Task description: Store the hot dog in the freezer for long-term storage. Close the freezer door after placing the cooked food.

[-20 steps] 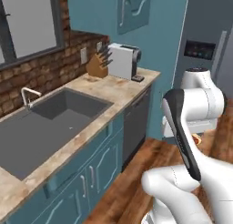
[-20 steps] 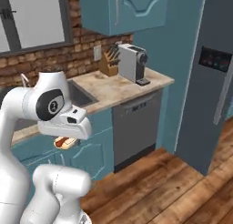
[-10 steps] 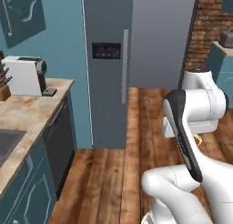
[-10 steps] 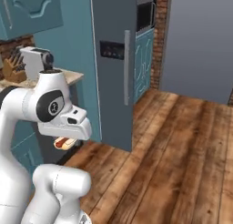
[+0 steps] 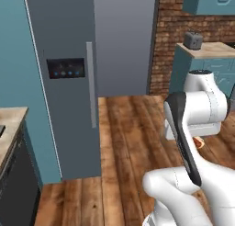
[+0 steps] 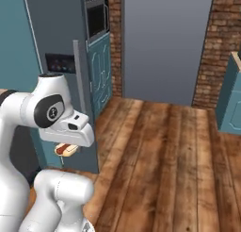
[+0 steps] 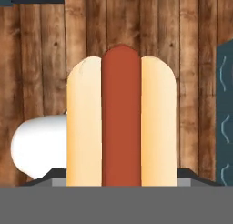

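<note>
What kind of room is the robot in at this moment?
Most likely a home kitchen: a tall dark grey fridge with a dispenser panel, teal cabinets, and a toaster on a counter by a brick wall.

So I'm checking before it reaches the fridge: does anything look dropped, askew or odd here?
Nothing stands out. The hot dog sits straight in the pincer over the wooden floor, sausage centred in its bun. The freezer door is shut and looks undamaged.

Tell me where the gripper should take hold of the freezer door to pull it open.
Grip the long silver vertical handle on the freezer door, probably near mid-height, coming straight at the front with fingers either side of the bar. The door is shut and flat, so the handle looks like the only graspable part.
</note>
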You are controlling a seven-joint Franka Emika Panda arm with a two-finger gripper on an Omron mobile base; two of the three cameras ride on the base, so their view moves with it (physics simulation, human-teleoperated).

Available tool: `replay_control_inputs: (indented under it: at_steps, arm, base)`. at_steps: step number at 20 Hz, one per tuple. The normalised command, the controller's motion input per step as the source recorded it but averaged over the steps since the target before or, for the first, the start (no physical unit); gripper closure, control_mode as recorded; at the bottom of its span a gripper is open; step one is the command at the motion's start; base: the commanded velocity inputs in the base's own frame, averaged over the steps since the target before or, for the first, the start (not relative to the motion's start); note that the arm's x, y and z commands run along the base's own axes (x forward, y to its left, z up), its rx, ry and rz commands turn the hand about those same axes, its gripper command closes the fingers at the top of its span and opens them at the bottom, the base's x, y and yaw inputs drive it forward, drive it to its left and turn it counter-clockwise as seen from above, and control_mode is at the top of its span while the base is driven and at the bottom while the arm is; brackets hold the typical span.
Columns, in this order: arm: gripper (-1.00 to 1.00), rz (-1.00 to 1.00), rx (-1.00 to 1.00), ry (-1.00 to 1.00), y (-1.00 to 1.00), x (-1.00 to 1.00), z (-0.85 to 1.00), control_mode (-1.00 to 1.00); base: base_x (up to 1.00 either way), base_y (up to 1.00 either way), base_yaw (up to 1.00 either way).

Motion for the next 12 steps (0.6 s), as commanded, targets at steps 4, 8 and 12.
replay_control_inputs:
  at_steps: [4,8,12]
  arm:
    - [1.0,0.0,0.0,0.0,0.0,0.0,0.0,1.0]
    - [1.0,0.0,0.0,0.0,0.0,0.0,0.0,1.0]
    - [1.0,0.0,0.0,0.0,0.0,0.0,0.0,1.0]
  base:
    - [1.0,-0.66,-0.28]
    - [1.0,-0.72,-0.19]
    - [1.0,-0.38,-0.08]
